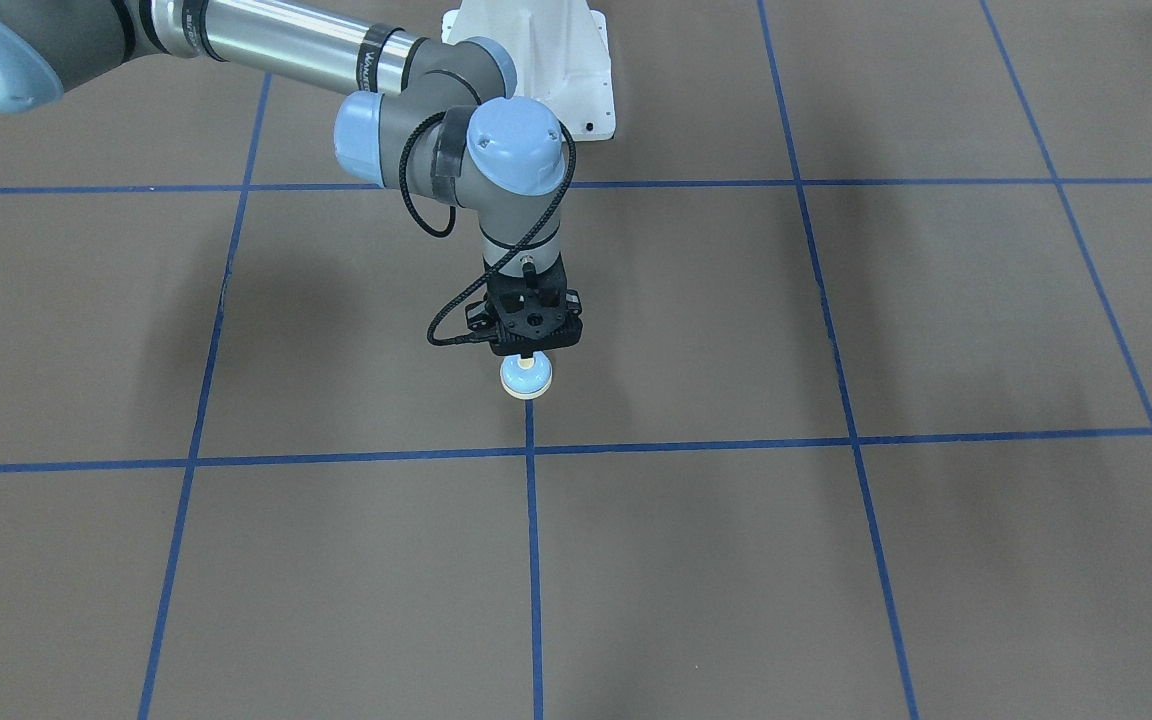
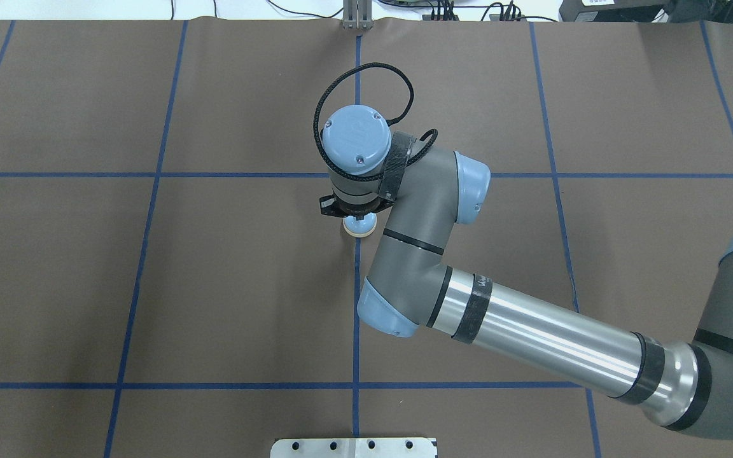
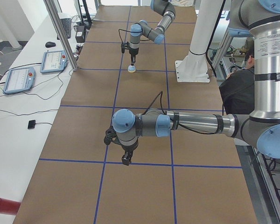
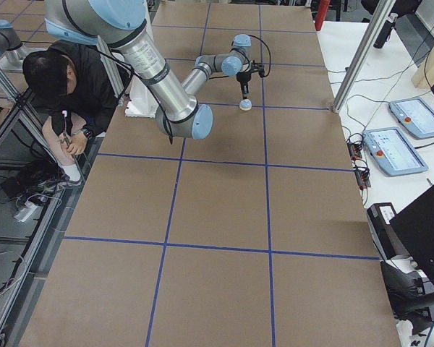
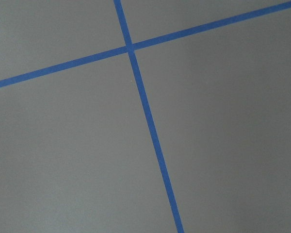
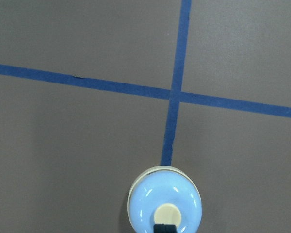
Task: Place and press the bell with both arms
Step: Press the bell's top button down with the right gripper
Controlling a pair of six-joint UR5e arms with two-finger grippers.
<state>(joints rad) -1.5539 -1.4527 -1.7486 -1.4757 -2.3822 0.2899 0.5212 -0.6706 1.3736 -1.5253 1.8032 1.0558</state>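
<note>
The light-blue bell (image 1: 526, 380) with a cream rim stands on the brown table on a blue tape line, and also shows in the overhead view (image 2: 360, 227) and the right wrist view (image 6: 165, 201). My right gripper (image 1: 532, 358) points straight down over it, fingers together. Its black tip (image 6: 165, 228) is at the cream button; I cannot tell whether it touches. My left gripper (image 3: 126, 160) shows only in the exterior left view, well above bare table far from the bell; I cannot tell if it is open or shut. The left wrist view shows only table and tape.
The white pedestal base (image 1: 536, 60) stands behind the bell. A metal post (image 3: 60, 32) and two tablets (image 3: 18, 77) are on the white bench beside the table. A seated person (image 4: 58, 79) is at the robot's side.
</note>
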